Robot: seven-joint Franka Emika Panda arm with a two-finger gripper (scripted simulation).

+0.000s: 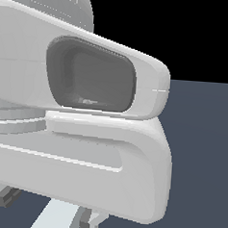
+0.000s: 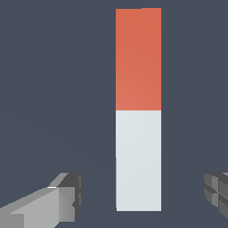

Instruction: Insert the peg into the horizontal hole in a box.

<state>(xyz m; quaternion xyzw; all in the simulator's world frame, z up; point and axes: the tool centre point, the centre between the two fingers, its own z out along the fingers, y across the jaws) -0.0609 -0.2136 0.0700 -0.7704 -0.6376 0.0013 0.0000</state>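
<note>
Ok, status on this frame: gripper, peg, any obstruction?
Gripper open, straddling the peg's white end, no contact visible. Peg flat on the surface. Box not in view; arm fills the exterior view.

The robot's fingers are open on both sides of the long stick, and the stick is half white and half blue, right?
Almost. The far half of the peg is red-orange, not blue; the wrist view shows it. The rest holds: the near half is white, and the gripper is open, one of its fingers on each side of the peg, not touching it.

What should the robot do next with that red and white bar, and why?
Probably lower and close the tool on the peg. Its fingers stand open on either side of the peg's white part, not touching it. The box isn't in view.
</note>
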